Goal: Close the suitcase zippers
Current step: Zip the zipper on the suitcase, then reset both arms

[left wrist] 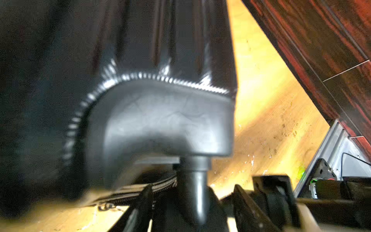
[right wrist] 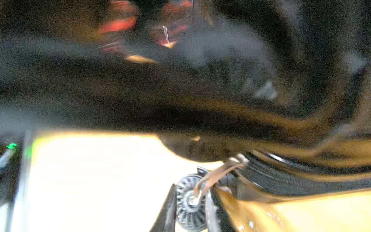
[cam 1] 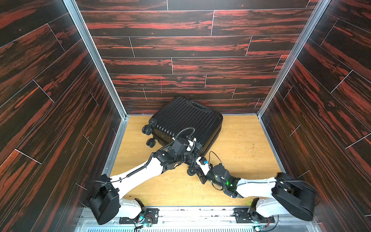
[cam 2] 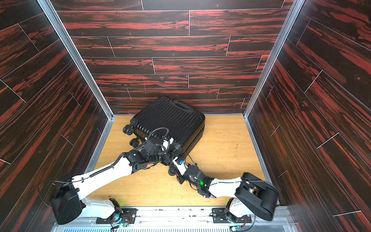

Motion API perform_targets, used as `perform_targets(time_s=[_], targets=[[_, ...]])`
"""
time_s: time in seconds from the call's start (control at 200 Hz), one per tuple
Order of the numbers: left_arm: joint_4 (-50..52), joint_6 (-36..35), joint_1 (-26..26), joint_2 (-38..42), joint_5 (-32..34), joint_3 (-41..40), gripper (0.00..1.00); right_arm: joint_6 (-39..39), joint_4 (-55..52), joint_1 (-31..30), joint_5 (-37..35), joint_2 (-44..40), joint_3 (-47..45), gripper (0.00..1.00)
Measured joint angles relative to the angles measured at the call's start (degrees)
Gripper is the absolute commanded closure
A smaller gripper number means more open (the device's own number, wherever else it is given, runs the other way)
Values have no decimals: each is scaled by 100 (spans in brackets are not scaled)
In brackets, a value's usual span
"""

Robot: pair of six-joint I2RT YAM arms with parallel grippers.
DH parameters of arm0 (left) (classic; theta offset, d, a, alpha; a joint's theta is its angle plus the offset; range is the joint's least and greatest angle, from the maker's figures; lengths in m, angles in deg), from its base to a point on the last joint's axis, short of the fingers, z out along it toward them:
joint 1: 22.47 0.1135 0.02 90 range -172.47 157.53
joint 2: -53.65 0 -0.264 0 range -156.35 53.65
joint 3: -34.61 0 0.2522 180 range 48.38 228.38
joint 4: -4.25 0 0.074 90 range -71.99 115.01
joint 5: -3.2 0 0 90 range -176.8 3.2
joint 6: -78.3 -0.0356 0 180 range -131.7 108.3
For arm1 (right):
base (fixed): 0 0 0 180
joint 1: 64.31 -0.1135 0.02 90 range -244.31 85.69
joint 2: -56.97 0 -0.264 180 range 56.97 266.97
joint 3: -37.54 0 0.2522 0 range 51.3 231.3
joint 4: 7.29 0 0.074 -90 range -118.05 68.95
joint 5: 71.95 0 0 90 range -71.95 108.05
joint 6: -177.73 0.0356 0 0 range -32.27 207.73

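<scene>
The black ribbed suitcase (cam 1: 186,120) (cam 2: 170,120) lies flat and closed near the back wall, handle side away from me. My left gripper (cam 1: 195,145) (left wrist: 192,188) is at its near corner, fingers (left wrist: 247,204) apart on either side of a caster stem (left wrist: 197,192) under the corner housing. My right gripper (cam 1: 197,158) (right wrist: 192,192) reaches the same corner from the right and stands open. A metal zipper pull (right wrist: 222,170) hangs loose between its fingers, in front of a wheel (right wrist: 190,200). The zipper track (right wrist: 291,176) (left wrist: 160,185) runs along the seam.
Dark red wood-pattern walls (cam 1: 60,100) and aluminium corner posts (cam 1: 289,60) enclose the light wooden floor (cam 1: 241,144). Two more suitcase wheels (cam 1: 147,129) stick out on the case's left side. The arm bases (cam 1: 104,200) stand at the front edge.
</scene>
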Motion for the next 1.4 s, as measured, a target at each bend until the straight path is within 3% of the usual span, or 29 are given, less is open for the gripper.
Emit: perform_targets(time_s=[0.21, 0.386, 0.581, 0.842, 1.117, 1.403], targets=[[479, -437, -7, 581, 638, 2, 26, -326, -337, -7, -1121, -476, -52, 52], [671, -754, -11, 1241, 2037, 2, 21, -776, -658, 188, -2002, -772, -63, 50], [304, -1290, 356, 1700, 4063, -105, 21, -1119, -986, 1161, -2361, -1169, 85, 49], [-962, -1567, 1711, 1851, 5449, -1329, 21, -1298, -975, 2868, -2382, -1309, 140, 48], [-2409, -1674, 2931, 1744, 5421, -2695, 18, -1298, -431, 4159, -2109, -758, 55, 48], [-3565, -1847, 3906, 984, 3978, -3383, 11, -970, 98, 5272, -809, -256, -111, 48]])
